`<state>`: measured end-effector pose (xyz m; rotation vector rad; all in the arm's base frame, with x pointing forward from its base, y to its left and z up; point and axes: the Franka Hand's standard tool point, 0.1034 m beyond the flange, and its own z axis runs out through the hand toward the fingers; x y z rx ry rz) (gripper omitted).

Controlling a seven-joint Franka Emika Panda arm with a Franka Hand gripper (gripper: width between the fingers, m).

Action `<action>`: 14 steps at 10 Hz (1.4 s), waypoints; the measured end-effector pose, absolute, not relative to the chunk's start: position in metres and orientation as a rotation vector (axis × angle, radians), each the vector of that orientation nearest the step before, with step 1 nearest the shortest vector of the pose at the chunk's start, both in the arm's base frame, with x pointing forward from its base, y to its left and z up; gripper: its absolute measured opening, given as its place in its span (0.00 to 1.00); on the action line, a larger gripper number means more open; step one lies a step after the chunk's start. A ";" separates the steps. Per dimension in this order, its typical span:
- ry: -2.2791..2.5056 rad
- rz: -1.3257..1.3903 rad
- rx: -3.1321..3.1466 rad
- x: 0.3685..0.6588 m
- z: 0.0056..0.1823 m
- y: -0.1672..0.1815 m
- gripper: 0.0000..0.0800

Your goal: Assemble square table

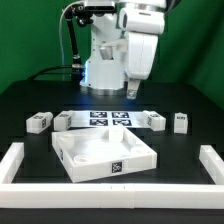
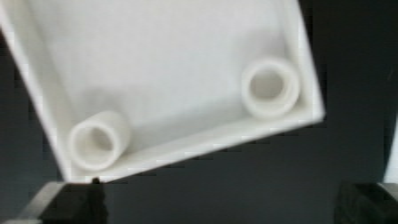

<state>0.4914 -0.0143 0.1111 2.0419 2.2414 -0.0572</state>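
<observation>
The square table panel (image 1: 103, 152) lies rim-up on the black surface at the front centre, a tag on its near wall. The wrist view shows its flat inside (image 2: 160, 70) with two round corner sockets (image 2: 270, 87). Leg blocks sit in a row behind it: two at the exterior view's left (image 1: 38, 121) (image 1: 62, 120) and two at the right (image 1: 155, 120) (image 1: 180, 122). My gripper (image 1: 132, 91) hangs in the air above and behind the panel, over the back of the table. Its dark fingers (image 2: 71, 205) stand wide apart, and the gripper (image 2: 222, 205) is open with nothing between them.
The marker board (image 1: 108, 118) lies flat between the leg blocks, behind the panel. Long white bars frame the work surface at the left (image 1: 20, 163), right (image 1: 210, 165) and front (image 1: 110, 205). The robot's base (image 1: 100, 60) stands at the back.
</observation>
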 end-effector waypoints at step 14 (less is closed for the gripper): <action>2.687 -0.215 1.717 0.473 0.026 -0.090 0.81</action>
